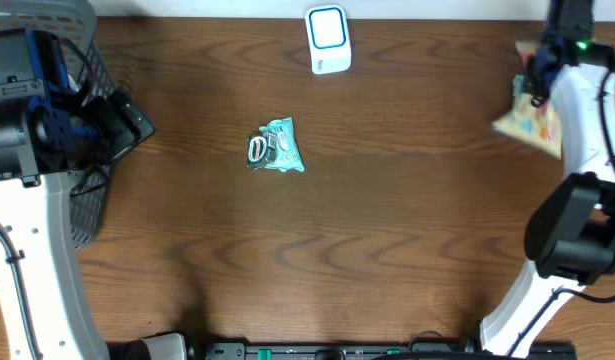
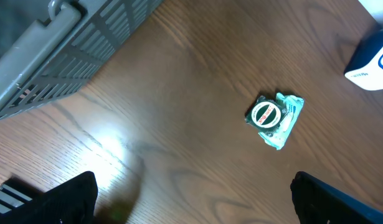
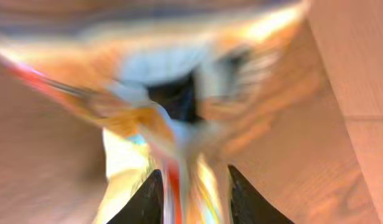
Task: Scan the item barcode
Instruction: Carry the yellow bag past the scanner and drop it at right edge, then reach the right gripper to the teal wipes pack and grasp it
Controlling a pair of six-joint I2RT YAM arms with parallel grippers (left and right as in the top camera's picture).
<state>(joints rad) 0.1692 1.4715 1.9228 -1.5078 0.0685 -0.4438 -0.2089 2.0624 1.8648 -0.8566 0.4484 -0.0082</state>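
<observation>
My left jaws gape idle, high by the grey basket; right jaws straddle a bright packet (image 1: 532,125), grip unclear.

This looks like a robot test bench set up as a mock shop checkout, not a real store. A bare wood-grain tabletop (image 1: 367,250) carries a small white-and-blue barcode scanner (image 1: 328,40) at the middle of its far edge. A grey slatted plastic basket (image 1: 87,60) sits over its left edge. Sealed retail goods lie about: a green packet (image 1: 275,147) near the centre and a colourful packet (image 1: 535,125) at the right edge. The left arm (image 1: 27,250) and the right arm (image 1: 577,220), both white, rise from the near corners, and a black mounting rail (image 1: 337,350) runs along the near edge.
</observation>
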